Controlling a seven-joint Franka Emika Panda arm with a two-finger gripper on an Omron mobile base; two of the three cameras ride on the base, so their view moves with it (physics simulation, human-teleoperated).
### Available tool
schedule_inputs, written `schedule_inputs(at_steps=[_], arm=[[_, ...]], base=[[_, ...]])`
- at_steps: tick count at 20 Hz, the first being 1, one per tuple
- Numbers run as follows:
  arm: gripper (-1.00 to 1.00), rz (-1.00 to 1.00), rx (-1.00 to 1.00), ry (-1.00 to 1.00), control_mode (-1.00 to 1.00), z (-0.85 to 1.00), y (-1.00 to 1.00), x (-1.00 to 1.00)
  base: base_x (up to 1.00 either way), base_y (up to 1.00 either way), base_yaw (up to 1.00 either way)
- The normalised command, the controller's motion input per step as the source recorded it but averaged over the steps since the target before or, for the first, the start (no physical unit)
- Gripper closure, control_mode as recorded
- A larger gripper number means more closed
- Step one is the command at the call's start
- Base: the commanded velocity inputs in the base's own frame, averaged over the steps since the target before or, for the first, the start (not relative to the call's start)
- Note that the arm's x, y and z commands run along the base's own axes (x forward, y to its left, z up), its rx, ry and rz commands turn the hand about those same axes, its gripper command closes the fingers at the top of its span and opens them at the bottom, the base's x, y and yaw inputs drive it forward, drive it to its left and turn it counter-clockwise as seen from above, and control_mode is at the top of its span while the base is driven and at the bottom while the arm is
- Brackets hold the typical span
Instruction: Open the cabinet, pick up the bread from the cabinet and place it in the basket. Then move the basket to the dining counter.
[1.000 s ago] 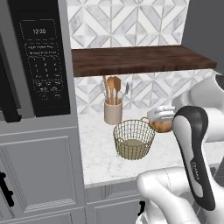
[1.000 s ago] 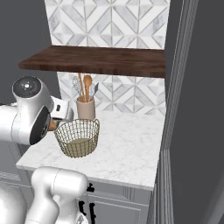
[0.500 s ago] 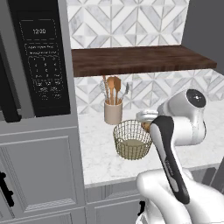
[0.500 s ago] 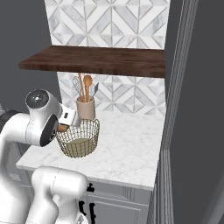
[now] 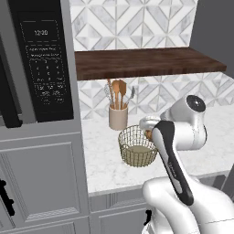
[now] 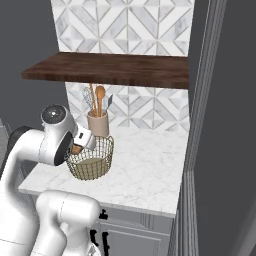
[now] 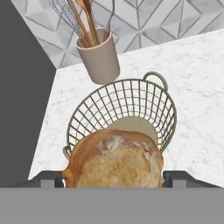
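The bread sits clamped in the end effector, just above the basket rim.

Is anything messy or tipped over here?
Nothing stands out. The basket sits upright on the marble worktop, the utensil crock stands behind it, and the claw holds the bread over the basket's near rim.

Kitchen: microwave, marble worktop, utensil crock.

even soft rendered light, faint shadow under basket, sharp, no glare
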Motion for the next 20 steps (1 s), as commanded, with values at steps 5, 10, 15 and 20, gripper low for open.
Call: schedule_inputs(at_steps=[5,10,15,20], arm=[[1.00,0.00,0.01,0.00,-1.00,-0.42,0.00,0.35],[1.00,0.00,0.00,0.15,-1.00,0.00,0.00,0.37],[1.00,0.00,0.00,0.08,-1.00,-0.02,0.00,0.20],[1.00,0.00,0.00,0.01,-1.00,-0.19,0.00,0.02]], base=[[0.00,0.00,0.00],[0.00,0.00,0.00],[0.00,0.00,0.00],[0.00,0.00,0.00]])
